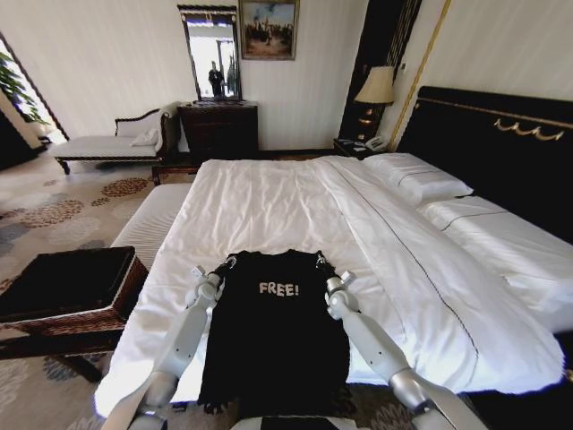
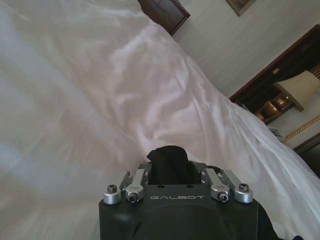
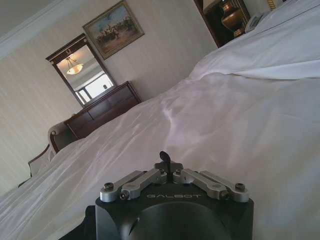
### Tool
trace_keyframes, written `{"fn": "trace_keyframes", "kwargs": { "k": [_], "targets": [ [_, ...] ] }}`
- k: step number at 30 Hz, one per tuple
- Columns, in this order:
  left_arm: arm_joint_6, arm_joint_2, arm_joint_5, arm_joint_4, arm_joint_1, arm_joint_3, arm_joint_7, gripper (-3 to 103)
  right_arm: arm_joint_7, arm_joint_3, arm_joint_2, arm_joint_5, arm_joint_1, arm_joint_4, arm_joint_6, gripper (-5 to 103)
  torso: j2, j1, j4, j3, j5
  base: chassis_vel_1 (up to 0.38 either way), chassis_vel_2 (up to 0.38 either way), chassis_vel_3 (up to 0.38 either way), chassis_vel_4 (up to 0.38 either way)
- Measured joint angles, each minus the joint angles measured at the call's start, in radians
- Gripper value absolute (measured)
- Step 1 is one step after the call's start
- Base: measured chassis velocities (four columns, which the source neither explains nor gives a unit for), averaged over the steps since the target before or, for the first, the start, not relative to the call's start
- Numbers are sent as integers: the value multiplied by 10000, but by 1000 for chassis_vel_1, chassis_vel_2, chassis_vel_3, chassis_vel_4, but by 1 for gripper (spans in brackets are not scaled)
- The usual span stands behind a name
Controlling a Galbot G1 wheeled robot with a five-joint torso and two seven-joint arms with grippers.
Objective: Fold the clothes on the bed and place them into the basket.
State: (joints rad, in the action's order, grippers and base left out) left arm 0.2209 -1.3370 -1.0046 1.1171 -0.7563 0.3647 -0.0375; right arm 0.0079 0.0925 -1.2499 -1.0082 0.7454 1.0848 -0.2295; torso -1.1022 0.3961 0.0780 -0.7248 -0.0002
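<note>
Currently spread flat: black T-shirt (image 1: pixel 274 345) at near edge of bed (image 1: pixel 269 202), hem overhanging. Left gripper (image 1: pixel 226 264) closing on one shoulder, right gripper (image 1: pixel 321 262) clenched on the other. Basket (image 1: pixel 72 287) off left, beside striped bench (image 1: pixel 157 215).

T-shirt (image 1: pixel 273 349) hem just above head view's bottom edge; basket (image 1: pixel 67 291) clipped at left.

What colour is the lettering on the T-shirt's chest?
White, reading "FREE!" on the black T-shirt; clearest in the head view.
</note>
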Motion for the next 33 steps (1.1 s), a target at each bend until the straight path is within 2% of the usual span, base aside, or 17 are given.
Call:
{"fn": "trace_keyframes", "kwargs": {
  "k": [2, 3, 5, 7, 11, 14, 17, 19, 22, 24, 26, 28, 29, 30, 33],
  "targets": [
    [-8, 35, -24, 13, -13, 47, -2, 32, -5, 41, -13, 18, 15, -11, -5, 1, 0, 0, 0, 0, 1, 0, 0, 0, 0],
    [-8, 35, -24, 13, -13, 47, -2, 32, -5, 41, -13, 18, 15, -11, -5, 1, 0, 0, 0, 0, 1, 0, 0, 0, 0],
    [-22, 101, -64, 22, -20, 113, -2, 22, -11, 81, -48, 46, 46, -28, -15, 1, 0, 0, -2, 0, 1, 0, 0, 0, 0],
    [-26, 120, -75, 33, -22, 127, -4, 22, -12, 89, -54, 55, 55, -34, -20, 1, 0, 0, -2, 0, 2, 0, 0, 0, 0],
    [-44, 295, -201, 301, -118, 168, -26, 3, 7, 105, -29, 70, 104, 90, -58, 1, 0, 1, 1, 0, 1, 0, 0, 0, 0],
    [-45, 475, -315, 595, -254, 184, -15, 3, 144, 79, 117, 32, 163, 403, -74, 1, 0, 1, 0, 0, 2, 0, 0, 0, 0],
    [-58, 1236, -724, 2003, -839, 185, 26, 3, 557, -256, 1274, -579, 486, 2104, 104, 1, 0, 2, -7, -1, 3, 0, 0, 0, 0],
    [-58, 1383, -809, 2293, -959, 187, 47, 3, 596, -310, 1519, -670, 528, 2405, 145, 1, 0, 0, -6, 0, 0, 0, 0, 0, 0],
    [-42, 2091, -1494, 3841, -1481, 419, 178, 3, 823, -591, 2522, -1194, 529, 3579, 309, 1, -2, -4, 3, 3, 4, 0, 0, 0, 0],
    [-34, 2168, -1598, 4012, -1523, 457, 218, 3, 857, -633, 2612, -1250, 489, 3688, 317, 1, -1, -5, 3, 2, 4, 0, 0, 0, 0],
    [25, 2597, -2231, 4891, -1592, 630, 418, 3, 1052, -893, 2992, -1560, 143, 4288, 380, 1, -1, -3, -4, 1, 3, 0, 0, 0, 0],
    [49, 2723, -2384, 5105, -1568, 665, 470, 3, 1116, -976, 3078, -1686, 2, 4480, 407, 1, 0, -2, -5, 1, 4, 0, 0, 0, 0],
    [86, 2926, -2626, 5425, -1470, 693, 554, 3, 1168, -1147, 3188, -1877, -271, 4775, 437, 1, 0, 0, -3, 1, 0, 0, 0, 0, 0],
    [192, 3310, -3065, 5921, -966, 705, 729, 3, 1175, -1716, 3343, -2399, -1278, 5103, 446, 1, -1, -2, -2, 1, 1, 0, 0, 0, 0],
    [243, 3417, -3190, 5979, -587, 701, 830, 3, 1175, -2056, 3357, -2691, -1910, 5073, 446, 1, 0, -2, -3, 0, 1, 0, 0, 0, 0]
  ]
}}
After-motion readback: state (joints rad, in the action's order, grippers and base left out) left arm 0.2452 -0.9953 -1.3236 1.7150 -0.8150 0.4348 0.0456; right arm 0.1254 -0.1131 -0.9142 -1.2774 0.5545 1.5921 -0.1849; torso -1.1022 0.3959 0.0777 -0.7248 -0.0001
